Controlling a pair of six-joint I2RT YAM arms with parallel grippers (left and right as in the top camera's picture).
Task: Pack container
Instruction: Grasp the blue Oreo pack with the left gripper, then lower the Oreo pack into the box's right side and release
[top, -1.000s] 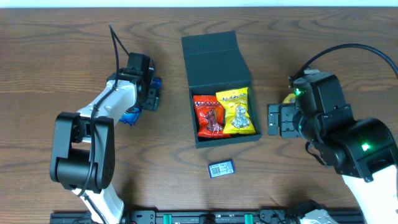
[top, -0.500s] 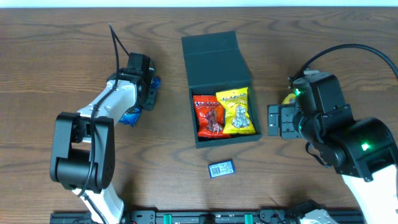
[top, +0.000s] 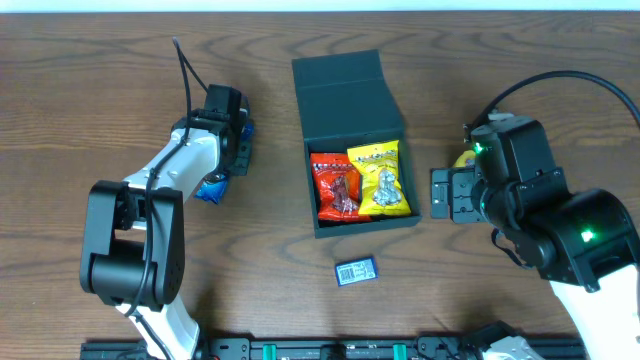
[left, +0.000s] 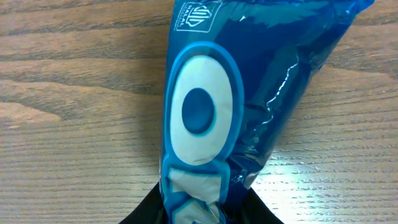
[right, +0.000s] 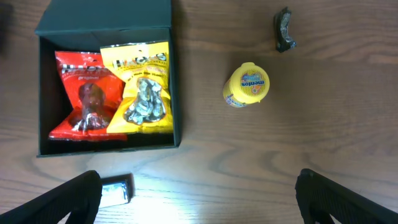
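The container is a dark square box, open at mid-table with its flap lid laid back. Inside it lie a red snack packet and a yellow one, side by side. To the box's left, my left gripper is shut on a blue snack packet. In the left wrist view the blue packet fills the frame and the gripper pinches its lower end. My right gripper stands open to the right of the box. In the right wrist view the gripper spans bare table below the container.
A small blue packet with a barcode lies in front of the box, also showing as the small packet. A yellow Mentos bottle lies right of the box, and a small black piece lies beyond it.
My left gripper's jaws have closed in on the blue packet. Neither arm has shifted, and the box and its packets lie as before.
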